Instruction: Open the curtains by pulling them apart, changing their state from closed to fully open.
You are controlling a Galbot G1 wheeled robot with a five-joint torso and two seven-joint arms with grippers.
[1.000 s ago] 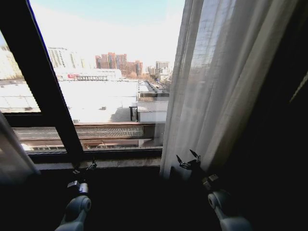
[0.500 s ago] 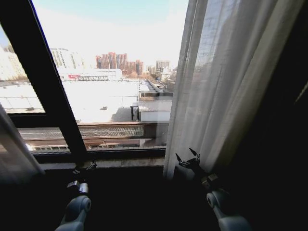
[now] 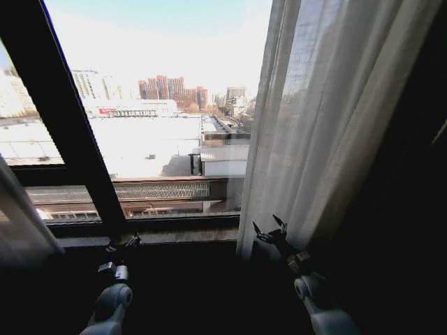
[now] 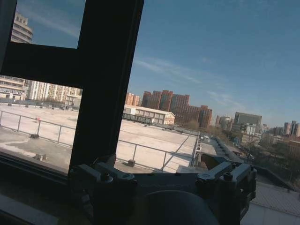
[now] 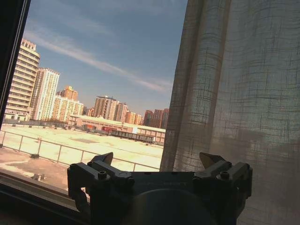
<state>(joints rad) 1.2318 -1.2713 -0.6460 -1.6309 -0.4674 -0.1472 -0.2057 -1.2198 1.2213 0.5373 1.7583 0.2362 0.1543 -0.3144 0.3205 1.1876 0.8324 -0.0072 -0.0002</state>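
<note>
- We see the right curtain (image 3: pixel 328 118) hanging in long folds on the right side of the window, its inner edge dropping to the sill just beside our right gripper; the right wrist view shows its loose weave (image 5: pixel 234 93) close up, lit from behind.
- The left curtain (image 3: pixel 21 223) is pushed to the far left edge of the head view, where a pale strip of it slants down past the window frame (image 3: pixel 70 132).
- Between the two panels the glass is bare, with rooftops and distant buildings (image 3: pixel 171 89) in daylight outside.
- Our right gripper (image 3: pixel 269 230) sits low near the sill (image 3: pixel 174 236), right at the foot of the right curtain; its jaws are spread apart and hold nothing. In the right wrist view one fingertip (image 5: pixel 209 159) stands in front of the fabric and the other against the open glass; we cannot tell whether it touches the cloth.
- Our left gripper (image 3: pixel 123 243) rests low by the sill, beside the base of the dark frame bar and well apart from the left curtain. Its jaws are likewise spread and empty, and the left wrist view looks past them (image 4: pixel 161 176) at the frame bar (image 4: pixel 105 79) and the sky.
</note>
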